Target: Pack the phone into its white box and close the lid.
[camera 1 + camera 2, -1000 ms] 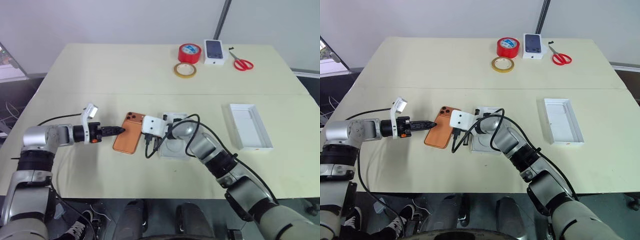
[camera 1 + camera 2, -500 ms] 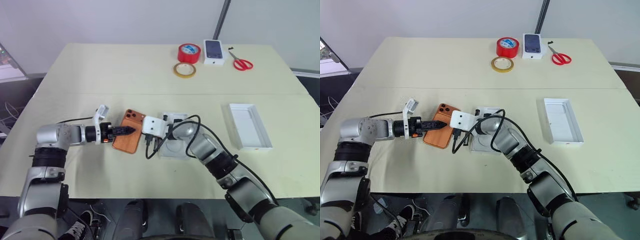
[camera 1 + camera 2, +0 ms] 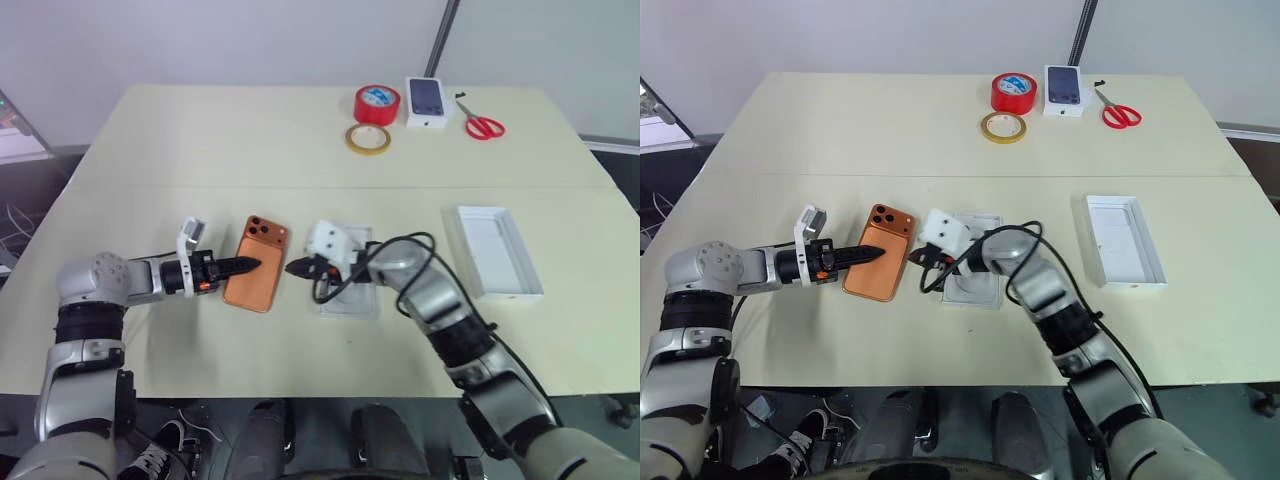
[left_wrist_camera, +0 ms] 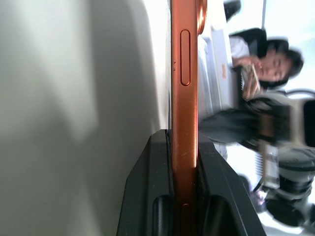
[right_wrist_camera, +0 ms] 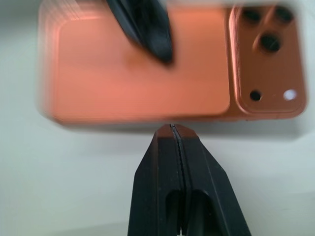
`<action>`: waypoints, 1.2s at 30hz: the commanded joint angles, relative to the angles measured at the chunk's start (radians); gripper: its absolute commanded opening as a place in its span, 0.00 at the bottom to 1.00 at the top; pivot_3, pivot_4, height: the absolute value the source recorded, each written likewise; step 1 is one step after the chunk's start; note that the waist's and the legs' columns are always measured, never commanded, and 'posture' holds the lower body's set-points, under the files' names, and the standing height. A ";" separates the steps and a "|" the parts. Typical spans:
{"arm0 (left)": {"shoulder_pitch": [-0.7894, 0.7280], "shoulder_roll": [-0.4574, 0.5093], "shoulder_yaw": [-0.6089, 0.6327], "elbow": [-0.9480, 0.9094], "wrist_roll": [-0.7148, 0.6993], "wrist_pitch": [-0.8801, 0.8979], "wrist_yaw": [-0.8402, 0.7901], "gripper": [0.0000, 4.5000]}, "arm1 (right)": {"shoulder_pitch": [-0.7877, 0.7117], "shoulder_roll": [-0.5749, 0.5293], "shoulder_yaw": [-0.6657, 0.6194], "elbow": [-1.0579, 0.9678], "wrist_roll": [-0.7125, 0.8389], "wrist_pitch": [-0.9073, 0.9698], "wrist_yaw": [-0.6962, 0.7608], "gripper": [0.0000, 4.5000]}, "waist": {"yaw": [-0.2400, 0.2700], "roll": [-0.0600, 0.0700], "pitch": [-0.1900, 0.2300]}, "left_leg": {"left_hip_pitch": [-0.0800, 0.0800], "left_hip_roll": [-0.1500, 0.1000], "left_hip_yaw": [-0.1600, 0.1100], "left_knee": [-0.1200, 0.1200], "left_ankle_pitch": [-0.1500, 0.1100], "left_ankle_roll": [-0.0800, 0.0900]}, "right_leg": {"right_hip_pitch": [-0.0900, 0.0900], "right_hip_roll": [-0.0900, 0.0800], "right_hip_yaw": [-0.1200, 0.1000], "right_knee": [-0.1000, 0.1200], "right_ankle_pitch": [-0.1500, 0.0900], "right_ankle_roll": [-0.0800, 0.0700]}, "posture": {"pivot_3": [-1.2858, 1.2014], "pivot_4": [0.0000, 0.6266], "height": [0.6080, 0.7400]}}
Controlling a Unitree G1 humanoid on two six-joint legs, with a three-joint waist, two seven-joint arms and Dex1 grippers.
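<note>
You're now pinching the phone (image 3: pixel 256 265) w/ the left gripper (image 3: pixel 247 265): a sec ago its jaws were spread just short of the phone's left edge, now they're clamping one above and one below the slim orange body, as the left wrist view is showing edge-on. The phone is still back-up but held just off the bench (image 3: pixel 200 140), camera bump toward the far end, just left of the white box (image 3: pixel 348 290).

Meanwhile the right gripper (image 3: pixel 298 267) is backing off. It was sitting at the phone's right edge; now it's hanging apart from it, in the gap btwn phone and box, jaws pressed together on nothing per the right wrist view.

So the handover is looking done: the left arm is taking the phone alone. Judging from this, you're at the grasp stage, early in the task. The lift has begun, the carry rightward into the box is yet to come, and the right forearm and its cable are lying across the box, so it prob needs clearing first.

The lid (image 3: pixel 496 252) is sitting well to the right, open side up, untouched.
</note>
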 commanded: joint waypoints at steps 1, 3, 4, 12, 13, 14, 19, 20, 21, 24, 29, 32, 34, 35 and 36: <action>0.079 -0.077 0.148 -0.192 -0.072 -0.098 0.084 0.00 | 0.071 -0.128 -0.063 -0.156 0.084 -0.021 0.103 0.42 | 0.002 0.000 0.000 | 0.000 0.000 0.000 0.000 0.000 0.000 | 0.000 0.000 0.000 0.000 0.000 0.000 | 0.52 0.24 0.91; 0.114 -0.107 0.184 -0.252 -0.088 -0.089 0.135 0.00 | 0.121 -0.200 -0.076 -0.204 0.092 -0.062 0.130 0.65 | 0.002 -0.002 0.001 | 0.000 0.000 0.000 0.000 -0.001 0.001 | 0.001 -0.001 0.000 -0.003 0.000 0.000 | 0.52 0.24 0.91; 0.121 -0.118 0.201 -0.261 -0.107 -0.070 0.147 0.00 | 0.151 -0.232 -0.094 -0.236 0.128 -0.044 0.153 0.74 | 0.001 -0.002 0.001 | 0.000 0.000 0.000 0.000 -0.001 0.000 | 0.001 -0.001 0.000 -0.003 0.000 0.000 | 0.52 0.24 0.91; 0.107 -0.199 0.294 -0.313 -0.223 -0.006 0.270 0.00 | 0.343 -0.402 -0.060 -0.287 0.033 -0.284 0.172 0.74 | 0.002 -0.002 0.001 | 0.000 0.001 0.000 -0.002 -0.001 0.000 | 0.001 -0.001 0.000 -0.005 0.000 0.000 | 0.52 0.24 0.91; 0.104 -0.203 0.295 -0.312 -0.230 -0.004 0.280 0.00 | 0.346 -0.398 -0.055 -0.275 0.017 -0.309 0.158 0.74 | 0.001 -0.002 0.001 | 0.000 0.001 0.000 -0.002 -0.001 0.000 | 0.001 -0.001 0.000 -0.004 0.000 0.000 | 0.52 0.24 0.91; 0.100 -0.206 0.294 -0.311 -0.234 -0.005 0.289 0.00 | 0.348 -0.394 -0.047 -0.265 0.004 -0.328 0.150 0.74 | 0.000 -0.002 0.001 | 0.000 0.001 0.000 -0.002 -0.001 0.000 | 0.001 -0.001 0.000 -0.004 0.000 0.000 | 0.52 0.24 0.91; 0.082 -0.224 0.296 -0.291 -0.239 -0.027 0.332 0.00 | 0.340 -0.381 0.001 -0.218 -0.087 -0.394 0.089 0.34 | 0.003 -0.002 0.001 | 0.000 0.001 0.000 -0.001 -0.001 0.000 | 0.001 -0.001 0.000 -0.004 0.000 0.000 | 0.52 0.24 0.91; 0.077 -0.227 0.295 -0.290 -0.240 -0.030 0.339 0.00 | 0.337 -0.374 0.003 -0.214 -0.095 -0.397 0.075 0.34 | 0.004 -0.002 0.001 | 0.000 0.001 0.000 -0.001 -0.001 0.000 | 0.001 -0.001 0.000 -0.004 0.000 0.000 | 0.52 0.24 0.91; 0.072 -0.231 0.299 -0.289 -0.247 -0.030 0.347 0.00 | 0.336 -0.368 0.004 -0.214 -0.090 -0.391 0.071 0.34 | 0.005 -0.002 0.001 | 0.000 0.001 0.000 -0.001 -0.001 0.000 | 0.002 -0.001 0.000 -0.004 0.000 0.000 | 0.52 0.24 0.91; 0.060 -0.246 0.314 -0.289 -0.272 -0.018 0.375 0.00 | 0.335 -0.358 0.000 -0.228 -0.069 -0.375 0.068 0.34 | 0.006 -0.002 0.001 | 0.000 0.001 0.000 0.000 0.000 0.000 | 0.002 -0.001 0.000 -0.004 0.000 0.000 | 0.52 0.24 0.91; 0.062 -0.252 0.310 -0.304 -0.302 -0.004 0.402 0.00 | 0.330 -0.350 -0.024 -0.254 -0.008 -0.346 0.081 0.34 | 0.004 -0.002 0.001 | 0.000 0.001 0.000 0.001 0.000 0.000 | 0.002 -0.001 0.000 -0.004 0.000 0.000 | 0.52 0.24 0.91; 0.067 -0.250 0.298 -0.317 -0.317 -0.004 0.402 0.00 | 0.318 -0.345 -0.043 -0.258 0.028 -0.332 0.082 0.34 | 0.004 -0.002 0.001 | 0.000 0.001 0.000 0.001 0.000 0.000 | 0.002 -0.001 0.000 -0.004 0.000 0.000 | 0.52 0.24 0.91; 0.068 -0.254 0.295 -0.318 -0.325 -0.002 0.416 0.00 | 0.305 -0.344 -0.046 -0.246 0.029 -0.329 0.073 0.34 | 0.004 -0.002 0.001 | 0.000 0.001 0.000 0.001 0.000 0.000 | 0.003 -0.001 0.000 -0.004 0.000 0.000 | 0.52 0.24 0.91; 0.069 -0.255 0.291 -0.317 -0.327 -0.001 0.419 0.00 | 0.302 -0.344 -0.041 -0.240 0.023 -0.332 0.071 0.34 | 0.004 -0.002 0.001 | 0.000 0.001 0.000 0.001 0.000 0.000 | 0.003 -0.001 0.000 -0.004 0.000 0.000 | 0.52 0.24 0.91; 0.070 -0.256 0.289 -0.318 -0.328 -0.003 0.423 0.00 | 0.302 -0.344 -0.034 -0.235 0.017 -0.332 0.069 0.34 | 0.004 -0.002 0.001 | 0.000 0.001 0.000 0.001 0.000 0.000 | 0.003 -0.001 0.000 -0.004 0.000 0.000 | 0.52 0.24 0.91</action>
